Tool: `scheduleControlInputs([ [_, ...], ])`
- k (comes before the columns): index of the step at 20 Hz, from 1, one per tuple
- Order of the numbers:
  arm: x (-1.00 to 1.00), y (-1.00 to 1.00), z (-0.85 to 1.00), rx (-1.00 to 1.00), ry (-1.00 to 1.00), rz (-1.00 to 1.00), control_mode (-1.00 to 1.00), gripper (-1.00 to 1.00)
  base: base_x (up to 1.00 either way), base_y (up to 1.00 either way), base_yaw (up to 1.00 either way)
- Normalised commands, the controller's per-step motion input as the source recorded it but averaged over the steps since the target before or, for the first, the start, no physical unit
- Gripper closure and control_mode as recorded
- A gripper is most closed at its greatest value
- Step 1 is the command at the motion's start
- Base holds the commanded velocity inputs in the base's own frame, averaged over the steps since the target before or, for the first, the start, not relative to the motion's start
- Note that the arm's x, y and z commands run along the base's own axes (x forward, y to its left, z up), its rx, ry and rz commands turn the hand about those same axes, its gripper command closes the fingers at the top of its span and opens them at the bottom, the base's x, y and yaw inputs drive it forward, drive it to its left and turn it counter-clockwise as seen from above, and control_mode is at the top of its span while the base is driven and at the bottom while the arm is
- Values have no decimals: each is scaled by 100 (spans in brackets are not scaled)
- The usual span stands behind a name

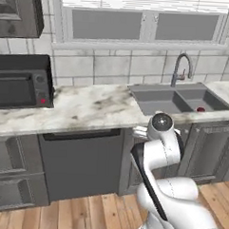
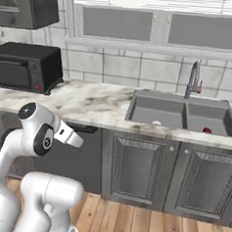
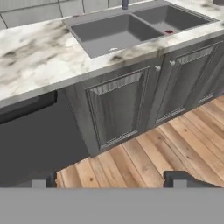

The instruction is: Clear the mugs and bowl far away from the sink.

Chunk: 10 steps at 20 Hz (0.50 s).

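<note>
The dark grey two-basin sink (image 1: pixel 161 101) (image 2: pixel 157 111) (image 3: pixel 109 33) is set in the marble counter, with a steel faucet (image 1: pixel 181 67) (image 2: pixel 194 78) behind it. A small red ball (image 1: pixel 201 109) (image 2: pixel 207 130) (image 3: pixel 169 32) lies in the right basin. The mugs and the bowl are out of view. My gripper (image 3: pixel 111 180) is open with nothing between its fingertips (image 3: pixel 40 179). It hangs in front of the cabinet doors, near the counter edge and looking down toward the sink.
A black microwave (image 1: pixel 20 83) (image 2: pixel 25 67) stands at the counter's left end. A dark dishwasher front (image 1: pixel 80 162) (image 3: pixel 30 135) sits left of the grey cabinet doors (image 3: pixel 118 109) (image 2: pixel 134 168). Wooden floor (image 3: pixel 166 148) lies below. A window runs above the sink.
</note>
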Motion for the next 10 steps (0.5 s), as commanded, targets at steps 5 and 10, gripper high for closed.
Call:
scheduleControlInputs([
  [5,0,0,0,0,0,0,100,-100,21,-100,-22],
  [10,0,0,0,0,0,0,100,-100,55,-100,-7],
])
